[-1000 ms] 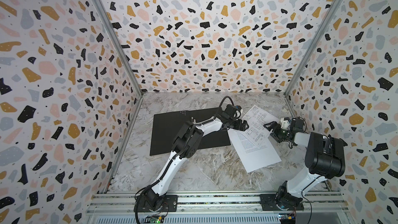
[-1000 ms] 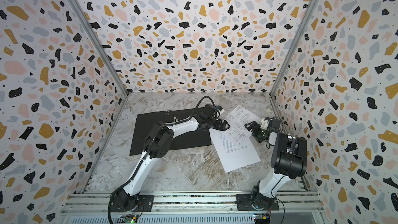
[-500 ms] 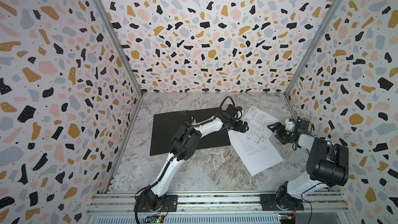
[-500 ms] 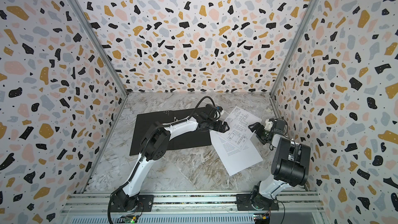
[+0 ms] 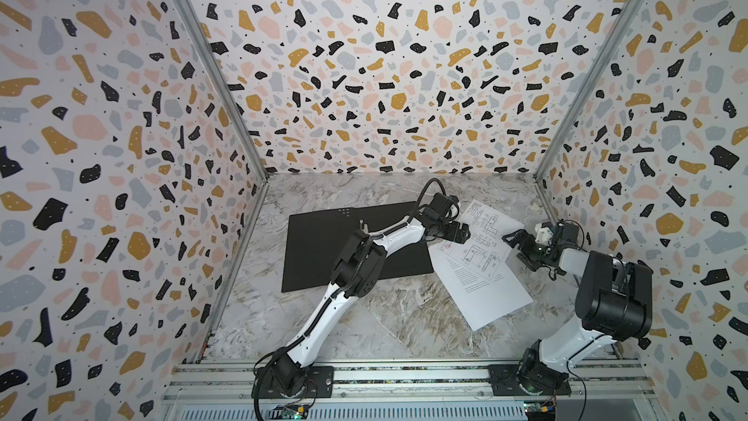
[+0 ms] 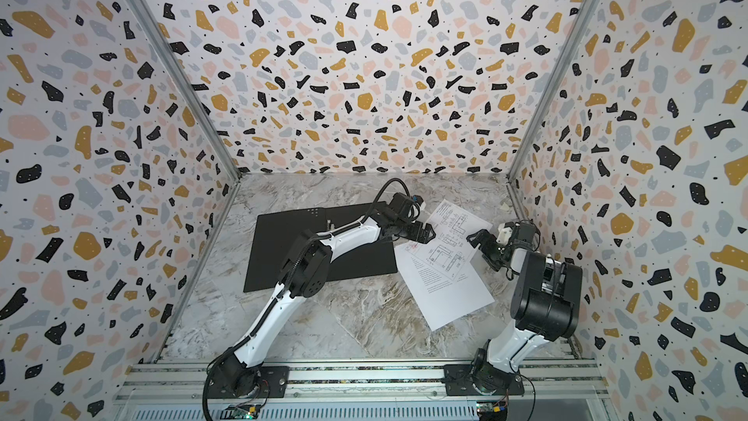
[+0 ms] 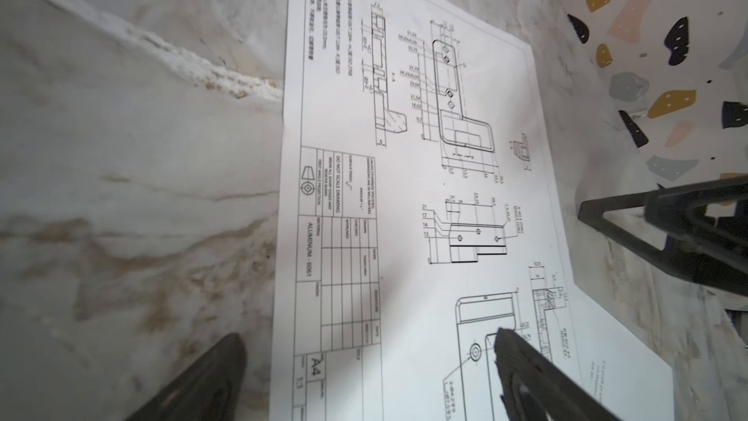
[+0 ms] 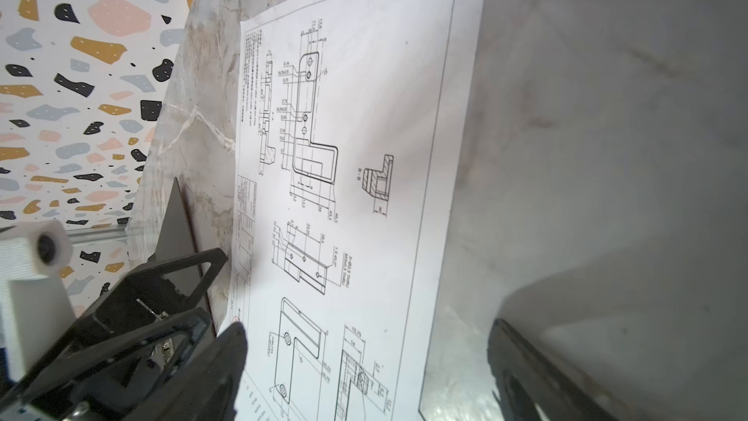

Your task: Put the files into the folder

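Observation:
The folder (image 5: 315, 245) (image 6: 279, 245) lies open and flat on the marble table, black inside up, at the left-centre in both top views. Right of it lie the files: a sheet with a line drawing (image 5: 481, 245) (image 6: 449, 245) (image 7: 404, 155) (image 8: 364, 135) overlaps a text sheet (image 5: 485, 297) (image 6: 449, 297) nearer the front. My left gripper (image 5: 461, 233) (image 6: 425, 233) (image 7: 368, 342) is open, low over the drawing sheet's left edge, one finger over paper and one over marble. My right gripper (image 5: 515, 249) (image 6: 481, 251) (image 8: 368, 330) is open, straddling that sheet's right edge. Neither holds anything.
Terrazzo-patterned walls (image 5: 647, 196) close in the table on three sides, the right one close behind my right arm. The left arm's forearm crosses above the folder's right half. An aluminium rail (image 5: 404, 374) with both arm bases runs along the front.
The right gripper drew back slightly towards the right wall, still at the drawing sheet's right edge. Both grippers' jaws stand slightly wider. The sheets have shifted slightly; the folder has not moved.

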Motion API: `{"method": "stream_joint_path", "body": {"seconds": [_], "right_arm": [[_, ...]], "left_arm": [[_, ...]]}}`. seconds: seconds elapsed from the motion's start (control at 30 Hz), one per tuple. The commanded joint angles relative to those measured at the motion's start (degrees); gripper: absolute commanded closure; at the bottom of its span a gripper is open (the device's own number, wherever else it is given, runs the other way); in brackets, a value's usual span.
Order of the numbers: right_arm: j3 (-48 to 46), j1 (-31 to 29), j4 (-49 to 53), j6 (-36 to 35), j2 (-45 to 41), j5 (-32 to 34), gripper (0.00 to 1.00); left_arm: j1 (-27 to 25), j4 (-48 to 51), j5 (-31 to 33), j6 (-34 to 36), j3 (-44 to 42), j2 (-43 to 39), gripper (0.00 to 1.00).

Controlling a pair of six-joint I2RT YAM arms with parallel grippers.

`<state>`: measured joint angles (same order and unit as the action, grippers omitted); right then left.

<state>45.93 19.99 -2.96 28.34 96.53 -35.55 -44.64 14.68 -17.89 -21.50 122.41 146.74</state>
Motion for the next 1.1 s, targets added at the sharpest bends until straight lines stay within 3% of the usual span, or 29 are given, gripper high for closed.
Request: {"method": "stream_joint_path", "body": {"seconds": [0.0, 0.4, 1.07], "right_arm": [[1.06, -1.16, 1.85, -0.65, 1.92, 0.03, 0.06], [2.17, -2.5, -0.43, 0.83, 5.68, -4.88, 0.06], [-0.75, -2.5, -7.83, 7.37, 2.58, -14.52, 0.08]], "left_arm": [[0.08, 0.08, -1.01, 0.27, 1.23, 1.41, 0.02], [0.09, -3.44, -7.63, -3.47, -2.92, -0.15, 0.04], [0.07, -15.29, -16.21, -13.42, -10.53, -4.76, 0.05]]}}
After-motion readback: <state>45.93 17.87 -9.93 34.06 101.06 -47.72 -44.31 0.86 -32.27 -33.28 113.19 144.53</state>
